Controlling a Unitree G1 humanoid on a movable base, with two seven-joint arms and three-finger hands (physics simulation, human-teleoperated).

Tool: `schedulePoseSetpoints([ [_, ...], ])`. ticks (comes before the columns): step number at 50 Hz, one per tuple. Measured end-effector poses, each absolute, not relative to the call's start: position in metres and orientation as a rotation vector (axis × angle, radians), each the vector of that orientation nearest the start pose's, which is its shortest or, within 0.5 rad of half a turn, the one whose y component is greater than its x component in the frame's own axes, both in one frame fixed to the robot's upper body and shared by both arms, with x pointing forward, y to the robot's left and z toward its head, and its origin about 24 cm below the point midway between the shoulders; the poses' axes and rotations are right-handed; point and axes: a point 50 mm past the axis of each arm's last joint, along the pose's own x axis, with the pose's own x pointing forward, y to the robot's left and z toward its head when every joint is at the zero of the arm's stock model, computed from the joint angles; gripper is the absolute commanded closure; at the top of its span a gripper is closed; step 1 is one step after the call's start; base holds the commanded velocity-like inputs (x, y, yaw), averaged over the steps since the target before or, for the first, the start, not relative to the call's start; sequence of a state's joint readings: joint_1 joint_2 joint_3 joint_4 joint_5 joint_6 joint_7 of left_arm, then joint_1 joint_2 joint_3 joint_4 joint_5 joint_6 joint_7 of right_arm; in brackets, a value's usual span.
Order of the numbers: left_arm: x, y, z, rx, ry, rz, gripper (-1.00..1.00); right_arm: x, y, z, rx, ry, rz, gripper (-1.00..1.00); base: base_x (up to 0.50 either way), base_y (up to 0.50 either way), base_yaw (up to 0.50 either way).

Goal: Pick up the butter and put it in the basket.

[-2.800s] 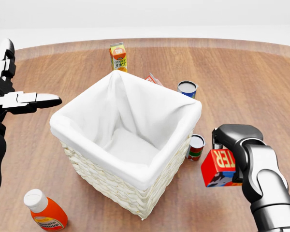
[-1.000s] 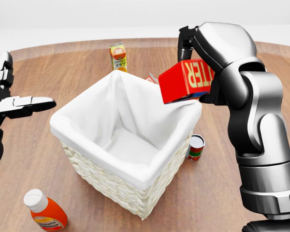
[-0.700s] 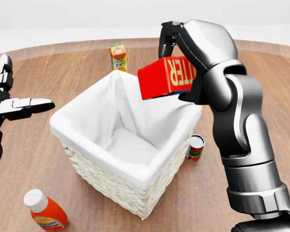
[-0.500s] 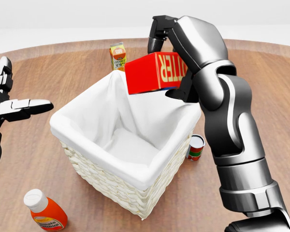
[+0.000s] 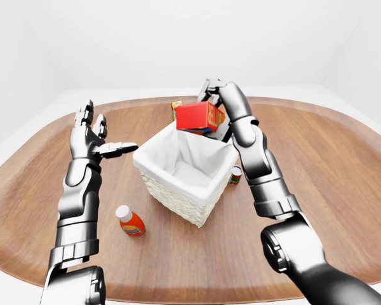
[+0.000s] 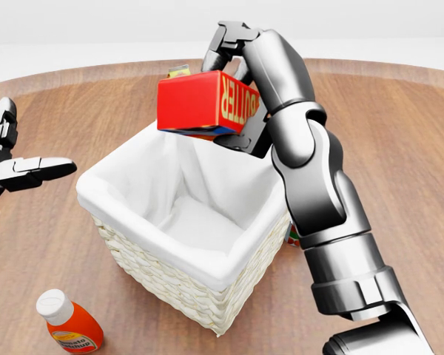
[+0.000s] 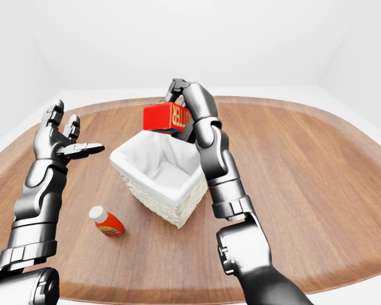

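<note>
The butter (image 6: pixel 200 103), a red box with yellow lettering, hangs in the air above the upper rim of the basket (image 6: pixel 126 166) in the head view. My right hand (image 6: pixel 233 92) is shut on it, fingers over the top and thumb underneath. The basket is wicker with a white cloth liner, and nothing shows inside it. My left hand (image 6: pixel 31 164) is held open and flat at the left edge, apart from the basket and holding nothing.
A ketchup bottle (image 6: pixel 70 327) lies at the bottom left, next to the basket. An orange juice carton (image 6: pixel 179 71) peeks out behind the butter. A small can (image 5: pixel 236 176) stands to the right of the basket, behind my right arm. The wooden table (image 6: pixel 399 148) stretches out to the right.
My right arm has lifted the butter from the lower right and carried it up and leftwards over the basket. The left hand has drifted slightly left.
</note>
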State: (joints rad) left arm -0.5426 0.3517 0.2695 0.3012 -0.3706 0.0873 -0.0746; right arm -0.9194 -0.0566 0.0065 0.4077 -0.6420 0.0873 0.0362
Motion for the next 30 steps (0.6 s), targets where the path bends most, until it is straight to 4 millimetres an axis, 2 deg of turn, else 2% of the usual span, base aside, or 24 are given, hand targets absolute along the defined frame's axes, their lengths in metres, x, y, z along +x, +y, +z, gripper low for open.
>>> schedulePoseSetpoints([
  [16, 0.341, 0.252, 0.151, -0.138, -0.225, 0.106, -1.00, 0.391, -0.082, 0.207, -0.523, -0.336, 0.047, 1.00, 0.00, 0.00, 0.00],
  [30, 0.343, 0.254, 0.140, -0.147, -0.179, 0.112, -1.00, 0.398, -0.076, 0.191, -0.414, -0.252, 0.029, 1.00, 0.00, 0.00, 0.00],
])
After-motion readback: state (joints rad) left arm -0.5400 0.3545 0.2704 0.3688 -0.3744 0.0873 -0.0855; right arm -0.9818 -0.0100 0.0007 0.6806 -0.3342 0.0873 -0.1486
